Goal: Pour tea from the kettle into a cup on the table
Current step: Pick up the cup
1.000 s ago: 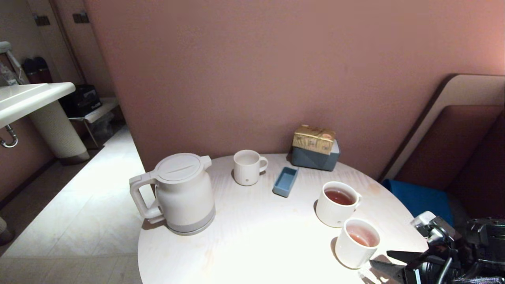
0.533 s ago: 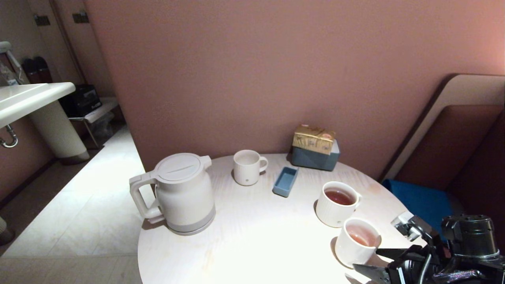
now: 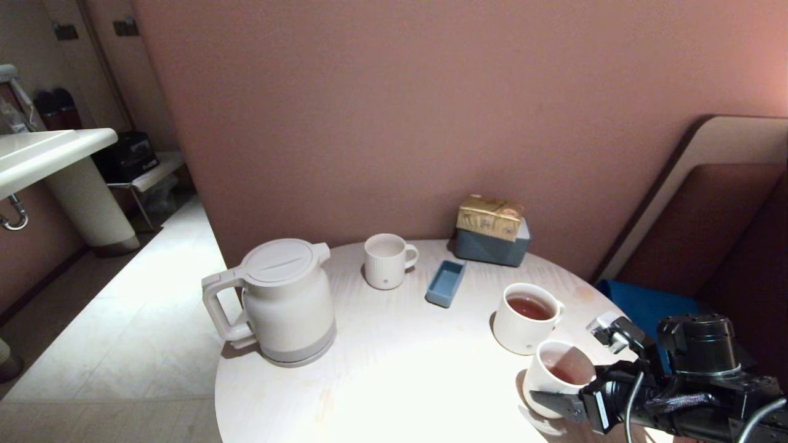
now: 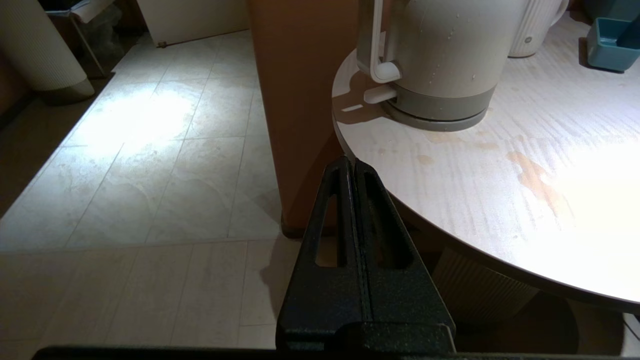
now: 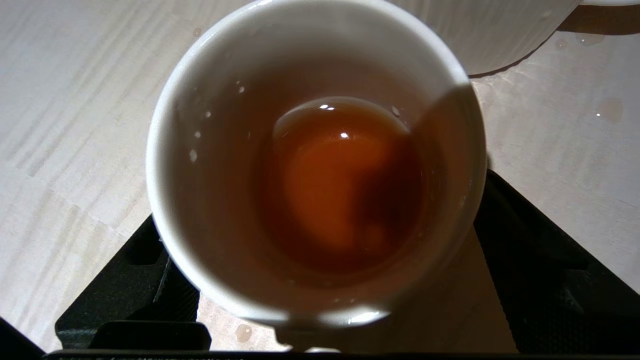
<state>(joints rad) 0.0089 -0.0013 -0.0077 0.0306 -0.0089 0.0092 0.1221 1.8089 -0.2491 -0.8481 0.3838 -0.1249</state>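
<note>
Tea (image 5: 345,185) fills only the bottom of the small white cup (image 3: 557,375), which stands at the round worktop's (image 3: 394,369) near right edge. Right gripper (image 3: 563,394) has its fingers spread wide on either side of the cup. Kettle (image 3: 283,301) stands well apart at the left edge. Left gripper (image 4: 352,167), fingers pressed together, hangs below the worktop's rim.

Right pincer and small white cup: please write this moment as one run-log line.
right pincer: open, straddling small white cup | tea: little | cream-white kettle: upright, untouched
</note>
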